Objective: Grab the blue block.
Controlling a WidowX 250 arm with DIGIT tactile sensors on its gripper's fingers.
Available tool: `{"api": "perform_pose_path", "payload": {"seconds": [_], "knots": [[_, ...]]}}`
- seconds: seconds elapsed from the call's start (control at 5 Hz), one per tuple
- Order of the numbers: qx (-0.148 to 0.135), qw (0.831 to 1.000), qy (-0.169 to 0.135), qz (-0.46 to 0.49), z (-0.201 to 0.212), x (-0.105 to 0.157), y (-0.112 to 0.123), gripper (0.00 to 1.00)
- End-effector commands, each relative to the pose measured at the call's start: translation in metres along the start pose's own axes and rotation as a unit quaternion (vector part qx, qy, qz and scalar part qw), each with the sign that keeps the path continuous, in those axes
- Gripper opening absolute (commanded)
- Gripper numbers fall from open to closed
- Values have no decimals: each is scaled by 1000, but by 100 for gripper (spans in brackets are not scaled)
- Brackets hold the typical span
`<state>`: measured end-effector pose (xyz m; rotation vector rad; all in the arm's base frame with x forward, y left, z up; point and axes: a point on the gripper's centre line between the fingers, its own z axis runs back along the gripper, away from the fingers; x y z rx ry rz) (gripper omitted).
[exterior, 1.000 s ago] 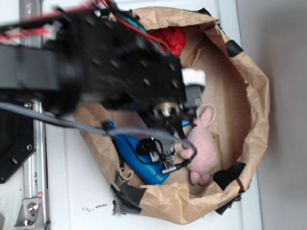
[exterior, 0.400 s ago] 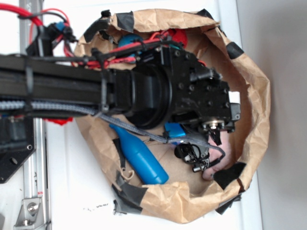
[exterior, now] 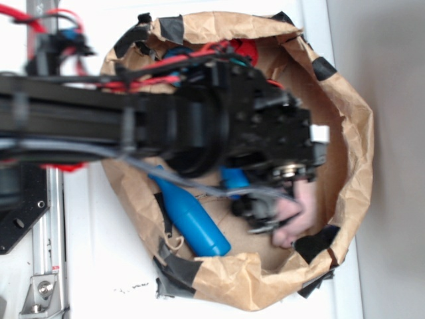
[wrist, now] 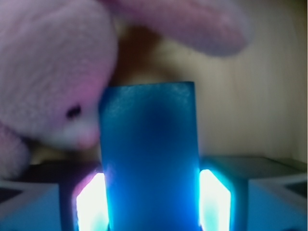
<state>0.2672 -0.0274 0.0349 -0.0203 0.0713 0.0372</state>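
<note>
We record the blue block (wrist: 149, 154) upright between our claw (wrist: 151, 199) fingers, gripped both sides, pink plush toy (wrist: 48, 72) behind.

Bench (exterior: 99, 266): white surface with a metal rail along its left side | directly on it: crumpled brown paper bag (exterior: 358, 133), lying open, rim patched with black tape | loose dark specks (exterior: 133, 288) lay on the bench just beside the bag's lower left corner.
</note>
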Motion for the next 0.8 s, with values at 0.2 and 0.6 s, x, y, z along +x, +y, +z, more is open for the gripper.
{"api": "perform_pose_path", "payload": {"seconds": [0.2,0.6], "knots": [[-20,985,-126,-116,152,-20,19,0],[60,983,-109,-134,128,-20,9,0]]}}
